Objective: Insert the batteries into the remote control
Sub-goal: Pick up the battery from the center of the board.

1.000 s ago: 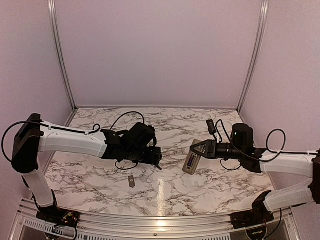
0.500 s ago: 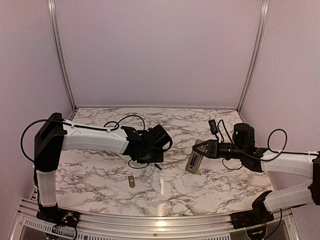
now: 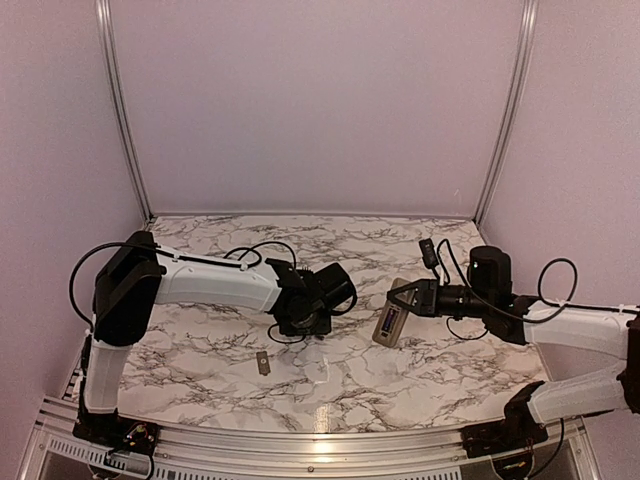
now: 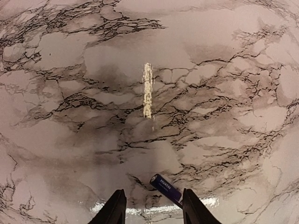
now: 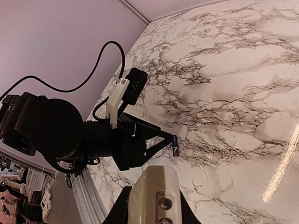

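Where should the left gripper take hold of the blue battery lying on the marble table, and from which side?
At its middle, from straight above, with the jaws on its two long sides. The battery lies flat and slanted inside the open left gripper, so the wrist should probably turn a little to square up first.

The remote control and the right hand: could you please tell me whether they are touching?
Touching. The right wrist view shows the remote control clamped between the right hand's fingers, flush against both its sides.
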`<state>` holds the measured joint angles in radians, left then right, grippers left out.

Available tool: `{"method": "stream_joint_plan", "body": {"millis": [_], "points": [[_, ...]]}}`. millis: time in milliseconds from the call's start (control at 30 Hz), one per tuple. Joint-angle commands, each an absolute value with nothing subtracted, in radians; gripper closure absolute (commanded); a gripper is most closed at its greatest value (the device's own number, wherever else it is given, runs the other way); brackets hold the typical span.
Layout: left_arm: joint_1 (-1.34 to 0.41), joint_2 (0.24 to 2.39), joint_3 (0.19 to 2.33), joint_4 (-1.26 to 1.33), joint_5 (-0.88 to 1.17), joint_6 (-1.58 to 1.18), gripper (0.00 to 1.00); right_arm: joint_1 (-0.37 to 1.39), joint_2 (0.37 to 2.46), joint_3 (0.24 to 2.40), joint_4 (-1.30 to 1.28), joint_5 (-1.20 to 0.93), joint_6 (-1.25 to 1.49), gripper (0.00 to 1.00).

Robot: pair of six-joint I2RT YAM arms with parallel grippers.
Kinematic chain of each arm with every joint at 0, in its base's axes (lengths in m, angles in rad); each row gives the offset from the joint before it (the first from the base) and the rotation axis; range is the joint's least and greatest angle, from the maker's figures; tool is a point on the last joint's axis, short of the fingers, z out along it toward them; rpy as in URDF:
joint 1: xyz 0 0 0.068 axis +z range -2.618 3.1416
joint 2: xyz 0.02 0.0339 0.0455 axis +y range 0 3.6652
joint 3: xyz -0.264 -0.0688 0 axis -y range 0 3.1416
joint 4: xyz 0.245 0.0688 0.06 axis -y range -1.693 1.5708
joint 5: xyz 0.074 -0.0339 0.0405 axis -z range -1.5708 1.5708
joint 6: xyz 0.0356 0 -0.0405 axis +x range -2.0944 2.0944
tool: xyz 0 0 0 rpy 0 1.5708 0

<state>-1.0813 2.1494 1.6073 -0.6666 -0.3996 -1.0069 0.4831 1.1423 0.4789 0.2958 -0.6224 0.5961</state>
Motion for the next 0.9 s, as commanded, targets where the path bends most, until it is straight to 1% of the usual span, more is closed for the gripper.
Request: {"method": "stream_joint_plan", "body": {"millis": [0,400,633,733,867], "points": [[-1.087,2.187,1.650,-0.711,-0.426,-1.010,0.57,0.474,1.119,0.476,0.292,-0.632,0.583,1.00],[-1.086,2.254,1.713,-0.747,-0.422,-0.970,0.59,0.475,1.111,0.460,0.310,-0.637,0.598,1.00],[-1.090,2.283,1.736,-0.766,-0.410,-0.950,0.64,0.474,1.114,0.466,0.302,-0.634,0.595,1.00],[-1.094,2.285,1.736,-0.768,-0.408,-0.946,0.69,0.474,1.116,0.468,0.302,-0.631,0.593,1.00],[-1.101,2.285,1.735,-0.769,-0.404,-0.930,0.79,0.474,1.123,0.471,0.303,-0.636,0.595,1.00]]}}
